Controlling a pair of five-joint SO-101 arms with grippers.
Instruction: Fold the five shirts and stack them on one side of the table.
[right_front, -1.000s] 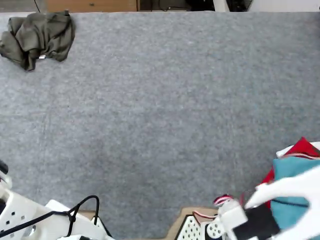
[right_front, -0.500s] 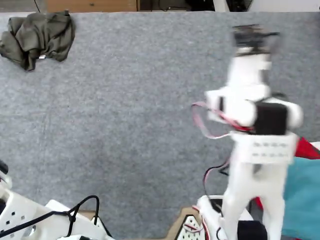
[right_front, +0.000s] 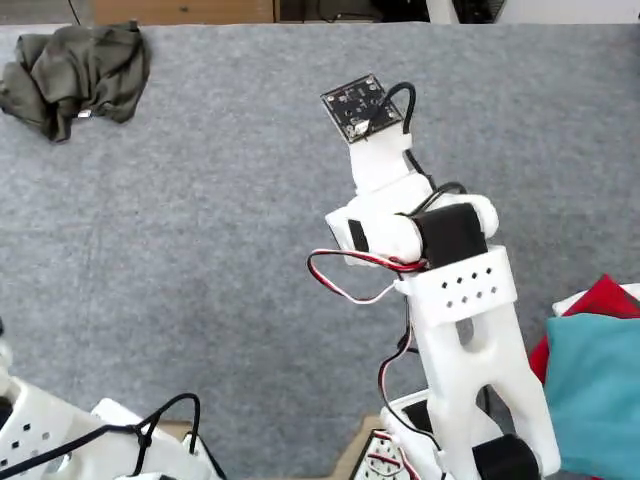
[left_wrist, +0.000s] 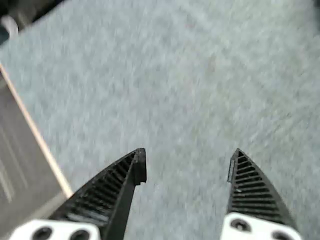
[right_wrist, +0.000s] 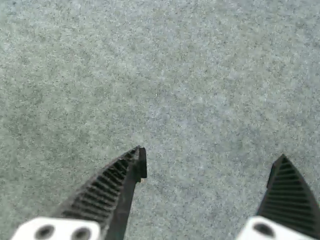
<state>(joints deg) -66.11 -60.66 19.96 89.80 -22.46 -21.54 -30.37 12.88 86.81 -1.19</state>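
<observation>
Right arm (right_front: 440, 260) swung mid-table, both end effectors (left_wrist: 190, 152) (right_wrist: 212, 160) released, crumpled olive shirt (right_front: 78, 75) lying left-right

An olive-green shirt (right_front: 75, 75) lies crumpled in a loose heap at the far left corner of the grey table mat (right_front: 200, 230) — unfolded, its cloth bunched into deep creases, with a small pale tag showing near its lower edge. Well apart from it, at the near right edge, a teal shirt (right_front: 595, 390) lies flat and smooth on top of a pile. A red shirt (right_front: 607, 297) lies beneath it — its cloth pokes out along the teal one's far and left sides.
</observation>
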